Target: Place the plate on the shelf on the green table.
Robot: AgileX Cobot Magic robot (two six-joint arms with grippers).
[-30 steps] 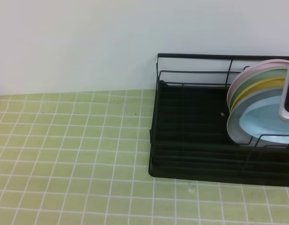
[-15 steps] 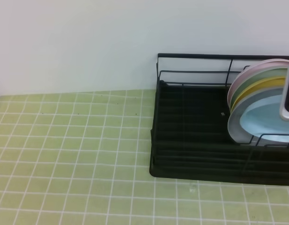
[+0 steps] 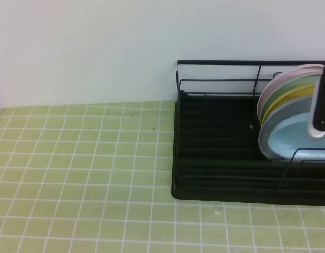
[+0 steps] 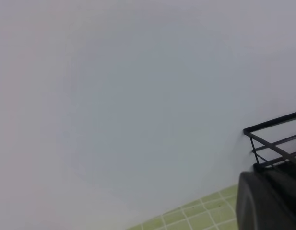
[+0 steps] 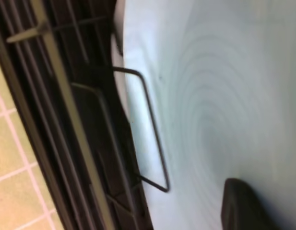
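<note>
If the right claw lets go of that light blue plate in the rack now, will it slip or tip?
The light blue plate looks glossy, so probably slippery. It leans on the stacked plates with a wire loop in front, so it likely stays put. It looks rigid, possibly breakable.

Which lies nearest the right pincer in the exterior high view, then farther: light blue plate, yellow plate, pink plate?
From the right pincer:
1. Light blue plate, front of the stack, directly beside it.
2. Yellow plate, mid-stack, behind.
3. Pink plate, rearmost in the shelf.
</note>
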